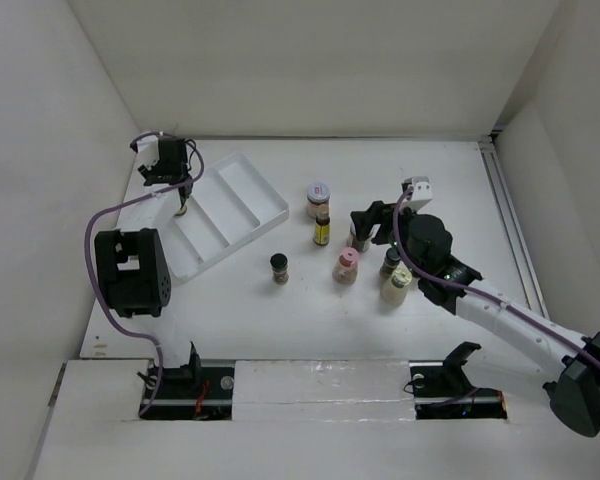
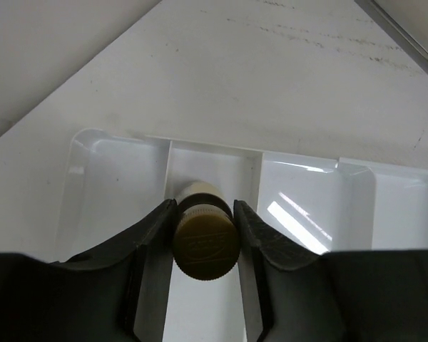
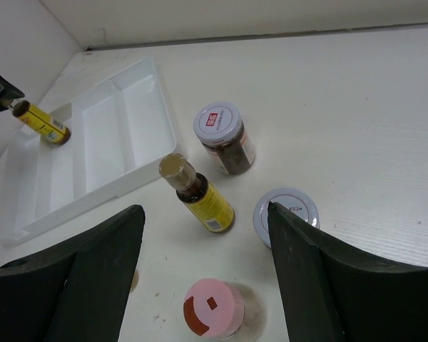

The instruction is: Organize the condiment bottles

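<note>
The left fingers (image 2: 157, 229) are closed on the dull gold cap of a slim yellow-labelled bottle (image 2: 205, 246), pinching it from both sides over the white divided tray (image 1: 232, 186), which lies at an angle at the far left of the counter (image 1: 310, 325). In the left wrist view the bottle sits inside one narrow compartment, with another compartment on either side of it. The right wrist view shows the bottle tilted, base down toward the tray floor, but I cannot tell whether it touches. The right fingers (image 3: 110, 253) stand wide apart and grip nothing, well above the cluster of bottles to the right of the tray. Between them in the right wrist view is a second slim yellow-labelled bottle (image 3: 200, 194), on the counter near the tray's edge. Beyond it stands a brown jar with a silvery lid (image 3: 225, 137), a second silvery-lidded jar (image 3: 287, 212) is just beside one finger, and a pink-capped bottle (image 3: 212, 308) is at the bottom of that view. From overhead, a small dark jar (image 1: 279, 268) stands apart between the tray and the pink-capped bottle. A cream-capped bottle (image 1: 396, 288) and a dark-topped jar (image 1: 390, 262) stand close together by the right arm. All the bottles on the counter are upright.
</note>
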